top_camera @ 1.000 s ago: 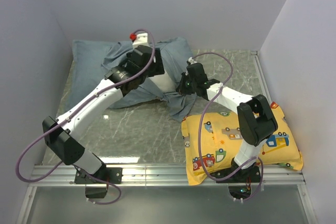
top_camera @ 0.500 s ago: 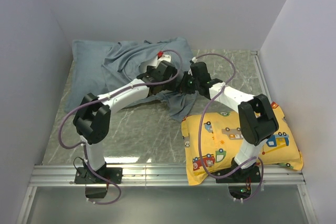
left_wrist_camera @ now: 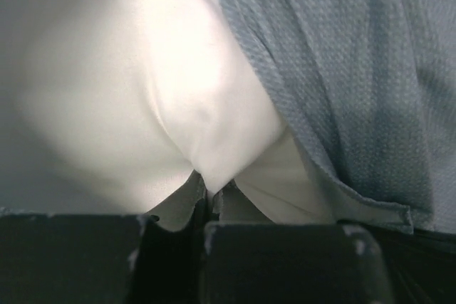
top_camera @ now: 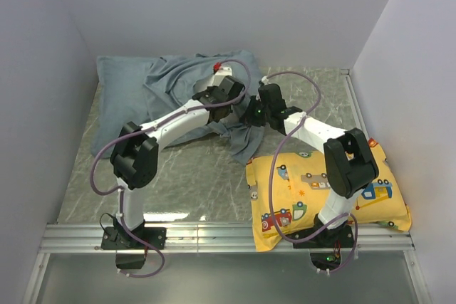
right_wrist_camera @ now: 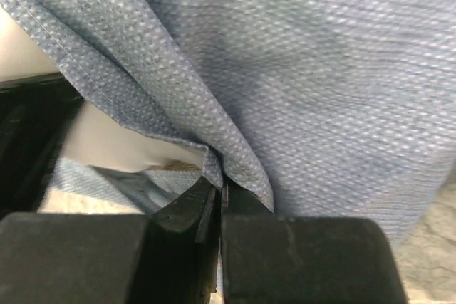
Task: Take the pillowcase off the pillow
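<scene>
The grey-blue pillowcase (top_camera: pixel 128 97) lies rumpled at the back left, still around the pillow. In the left wrist view the white pillow (left_wrist_camera: pixel 142 90) bulges out past the pillowcase's hem (left_wrist_camera: pixel 335 105). My left gripper (left_wrist_camera: pixel 209 201) is shut on a pinch of the pillow's white fabric. Seen from above, the left gripper (top_camera: pixel 231 107) sits at the case's open right end. My right gripper (right_wrist_camera: pixel 219 190) is shut on a fold of the pillowcase (right_wrist_camera: pixel 299 69) near its hem. From above, the right gripper (top_camera: pixel 249 113) is close beside the left one. There the arms and cloth hide the pillow.
A yellow cartoon-vehicle print pillow (top_camera: pixel 328 190) lies at the front right, under the right arm's elbow. Walls close in the left, back and right sides. A metal rail (top_camera: pixel 228 236) runs along the near edge, and the marbled tabletop (top_camera: pixel 192 176) shows in the middle.
My left arm came down at the case's open end, and its gripper went from open to shut on white pillow fabric. The right gripper stayed put.
</scene>
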Motion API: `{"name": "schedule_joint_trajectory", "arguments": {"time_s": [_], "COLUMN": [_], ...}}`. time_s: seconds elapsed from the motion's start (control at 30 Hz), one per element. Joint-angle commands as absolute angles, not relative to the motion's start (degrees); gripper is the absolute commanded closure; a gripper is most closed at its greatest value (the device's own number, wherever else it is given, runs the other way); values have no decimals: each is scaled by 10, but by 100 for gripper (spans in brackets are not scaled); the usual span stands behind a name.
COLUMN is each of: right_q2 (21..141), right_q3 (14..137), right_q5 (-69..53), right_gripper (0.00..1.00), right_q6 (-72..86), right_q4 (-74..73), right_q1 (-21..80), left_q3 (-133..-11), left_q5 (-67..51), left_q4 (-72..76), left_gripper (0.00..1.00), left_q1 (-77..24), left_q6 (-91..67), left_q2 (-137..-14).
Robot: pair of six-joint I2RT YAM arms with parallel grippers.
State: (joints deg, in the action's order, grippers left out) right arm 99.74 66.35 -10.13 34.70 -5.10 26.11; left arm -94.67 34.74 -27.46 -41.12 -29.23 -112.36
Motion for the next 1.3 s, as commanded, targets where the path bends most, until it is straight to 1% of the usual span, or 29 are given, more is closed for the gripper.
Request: {"name": "schedule_joint_trajectory", "arguments": {"time_s": [0.0,0.13,0.23,0.37,0.5,0.6,0.73,0.87,0.93,0.97,1.0,1.07,1.13,1.17,1.27], "right_q2": [975,973,971,990,1017,1060,1097,1100,1093,1086,1071,1065,1068,1070,1053], "right_q3": [664,650,645,661,683,710,741,753,758,754,750,750,751,750,706], "right_q5": [-36,-12,-1,24,37,54,48,19,-23,-26,-23,-32,-46,-53,-76], "right_gripper": [100,100,100,100,100,100,100,100,95,80,72,59,52,47,41], "right_q6": [320,317,314,305,300,293,292,298,298,301,301,294,287,287,303], "right_q4": [-97,-105,-107,-120,-131,-141,-150,-142,-132,-122,-115,-101,-92,-91,-43], "right_q1": [254,236,222,207,206,205,190,189,200,207,216,241,257,271,286], "left_q3": [-997,-1018,-1028,-1023,-1044,-1048,-1016,-977,-938,-924,-904,-883,-864,-860,-867], "left_q5": [375,283,253,154,94,61,31,5,-6,-14,-23,-43,-40,-38,-21], "left_q4": [-320,-327,-333,-324,-331,-340,-337,-331,-300,-289,-282,-254,-240,-223,-220], "left_gripper": [100,100,100,100,100,100,100,100,100,100,100,100,100,100,100], "left_q1": [-360,-294,-254,-198,-190,-190,-182,-181,-182,-182,-183,-187,-194,-195,-196], "left_q6": [-334,-355,-353,-357,-345,-344,-343,-342,-351,-354,-358,-366,-374,-377,-378], "left_q2": [-1113,-1073,-1039,-982,-954,-933,-875,-831,-806,-803,-803,-803,-799,-795,-796]}}
